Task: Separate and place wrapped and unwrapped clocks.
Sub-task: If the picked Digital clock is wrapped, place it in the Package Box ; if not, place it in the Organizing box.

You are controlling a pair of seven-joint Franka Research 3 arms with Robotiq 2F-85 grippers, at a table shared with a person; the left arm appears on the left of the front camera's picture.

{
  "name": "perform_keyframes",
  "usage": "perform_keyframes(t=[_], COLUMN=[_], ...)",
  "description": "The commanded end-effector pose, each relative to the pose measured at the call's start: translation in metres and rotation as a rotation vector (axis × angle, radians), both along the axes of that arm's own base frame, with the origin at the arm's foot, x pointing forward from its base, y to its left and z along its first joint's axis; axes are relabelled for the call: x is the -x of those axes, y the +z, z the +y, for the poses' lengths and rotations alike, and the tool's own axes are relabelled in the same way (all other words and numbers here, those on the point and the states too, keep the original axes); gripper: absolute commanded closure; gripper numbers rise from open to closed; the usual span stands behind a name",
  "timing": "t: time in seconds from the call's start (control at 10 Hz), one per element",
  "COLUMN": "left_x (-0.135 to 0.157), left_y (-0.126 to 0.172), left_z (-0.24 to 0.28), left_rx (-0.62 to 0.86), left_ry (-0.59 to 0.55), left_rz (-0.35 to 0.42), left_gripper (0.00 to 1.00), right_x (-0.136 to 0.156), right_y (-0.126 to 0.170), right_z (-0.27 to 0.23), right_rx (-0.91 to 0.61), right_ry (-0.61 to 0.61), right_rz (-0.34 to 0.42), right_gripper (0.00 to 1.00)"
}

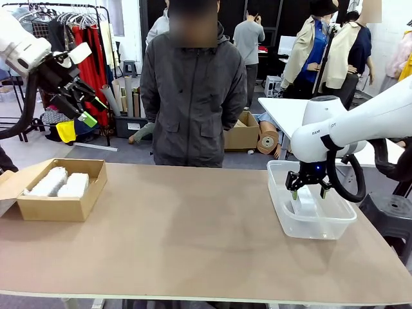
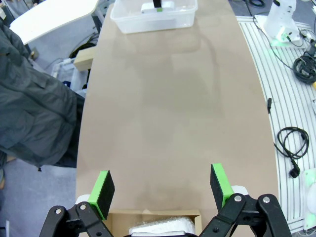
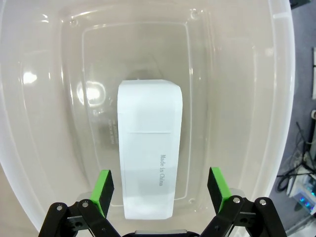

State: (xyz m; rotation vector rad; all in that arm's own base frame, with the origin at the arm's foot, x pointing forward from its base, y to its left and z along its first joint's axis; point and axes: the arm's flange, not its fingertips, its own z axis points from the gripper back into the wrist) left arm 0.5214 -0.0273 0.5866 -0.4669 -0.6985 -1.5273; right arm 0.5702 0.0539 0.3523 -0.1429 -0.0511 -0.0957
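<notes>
In the front view the brown table (image 1: 193, 238) is seen spread across the lower half. Toward 9 o'clock on it an open cardboard box (image 1: 58, 206) is set, and two wrapped clocks (image 1: 63, 183) are laid side by side inside it, touching. Toward 3 o'clock a clear plastic tub (image 1: 322, 228) is placed, and the right gripper (image 1: 308, 193) is held low over it, its fingers apart and nothing clasped between them. The bare clock (image 3: 149, 148) is seen in the right wrist view lying flat on the tub's floor, "Made in China" printed on the upturned side, the green pads (image 3: 103, 186) spread wide on either side of it — not touching it.

The left gripper (image 1: 89, 106) is raised high at 10 o'clock, above and behind the box, its jaws wide and empty. From its wrist view the table is seen running away to the tub at 12 o'clock.

A person in a dark jacket (image 1: 190, 90) is stood at the far edge — at 12 o'clock.
</notes>
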Motion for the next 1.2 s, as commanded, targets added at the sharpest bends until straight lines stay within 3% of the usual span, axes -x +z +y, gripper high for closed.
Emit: perform_keyframes(t=[0.0,0.6,0.7,1.0,1.1], left_x=[0.002,0.002,0.002,0.002,0.002], left_y=[0.0,0.0,0.0,0.0,0.0], left_z=[0.003,0.003,0.003,0.003,0.003], left_rx=[-0.009,-0.009,-0.009,-0.009,-0.009], left_ry=[-0.016,-0.016,-0.016,-0.016,-0.016], left_rz=[-0.006,-0.006,-0.006,-0.006,-0.006], left_gripper=[0.0,0.0,0.0,0.0,0.0], right_x=[-0.002,0.001,0.004,-0.002,-0.002], right_y=[0.009,-0.001,-0.002,0.046,0.066], right_z=[0.001,0.0,0.003,0.008,0.013], right_rx=[0.006,0.002,-0.051,-0.026,-0.072], right_ry=[-0.007,-0.002,0.049,0.192,0.309], right_rz=[0.025,0.012,-0.001,-0.024,0.023], right_gripper=[0.0,0.0,0.0,0.0,0.0])
